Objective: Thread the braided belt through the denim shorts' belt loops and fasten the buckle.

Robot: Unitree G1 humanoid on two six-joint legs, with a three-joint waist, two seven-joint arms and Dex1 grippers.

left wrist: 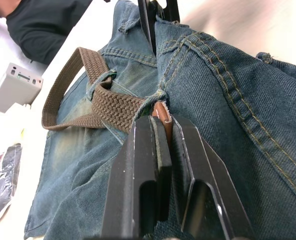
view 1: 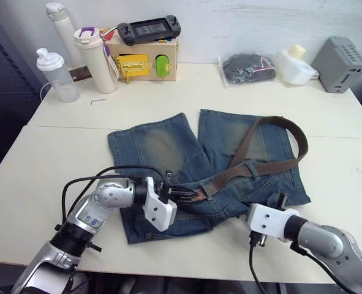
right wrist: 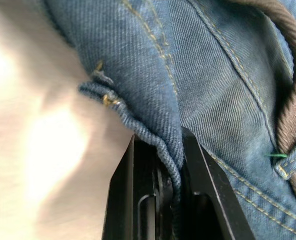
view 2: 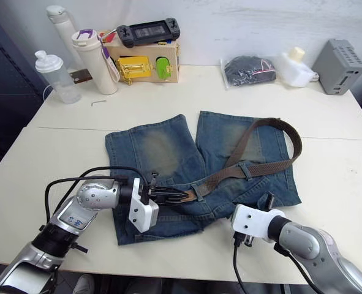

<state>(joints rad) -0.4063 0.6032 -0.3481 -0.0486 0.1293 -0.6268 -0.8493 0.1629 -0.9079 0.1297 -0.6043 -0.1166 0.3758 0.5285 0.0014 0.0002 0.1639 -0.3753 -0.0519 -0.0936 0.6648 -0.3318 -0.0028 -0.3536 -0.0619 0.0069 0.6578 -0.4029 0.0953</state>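
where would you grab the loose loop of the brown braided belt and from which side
Grip the dark brown braided belt at the top of its free arc over the faded blue denim shorts. Coming from above looks best: it stands on its edge, clear of the belt loops.

The left arm is bent inward, its wrist turned so the left claw (view 1: 184,195) points toward the right; its fingers (left wrist: 148,165) are closed on the braided belt's tip. The right arm is reached in low, the right claw (right wrist: 170,165) pinched onto the denim shorts' waistband edge.
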